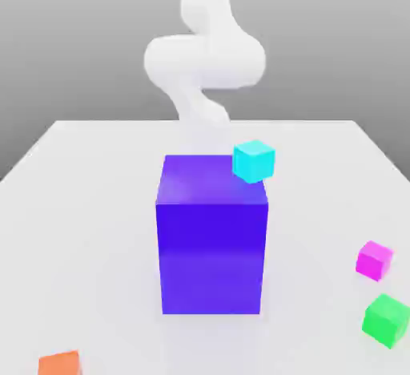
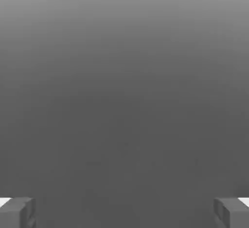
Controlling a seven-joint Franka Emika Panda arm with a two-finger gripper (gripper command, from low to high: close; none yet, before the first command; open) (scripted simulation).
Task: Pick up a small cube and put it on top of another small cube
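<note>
Taking the tall blue block point(image 1: 212, 237) in the middle of the white counter point(image 1: 88, 229) as the landmark, the nearest thing to the exterior camera is an orange cube point(image 1: 60, 363), lying well in front of the block and off toward the exterior view's left, partly cut by the picture's lower edge. Next comes a green cube point(image 1: 387, 320), in front of the block's base line and well off toward the exterior view's right, and just behind it, a little closer to the block but still well apart from it, a magenta cube point(image 1: 374, 259). The blue block itself stands upright on the counter, far larger than any of the small cubes. At its far top corner on the exterior view's right sits a cyan cube point(image 1: 254, 161), slightly tilted; whether it rests on the block's top or sits just behind that corner cannot be told. Beyond the block, the white robot arm point(image 1: 204, 53) rises in a bend against the grey backdrop, its lower end dropping behind the block. In the hand view the pincer point(image 2: 124, 212) has its two grey fingertips point(image 2: 17, 212) spread wide apart with nothing between them, facing a plain grey background.
</note>
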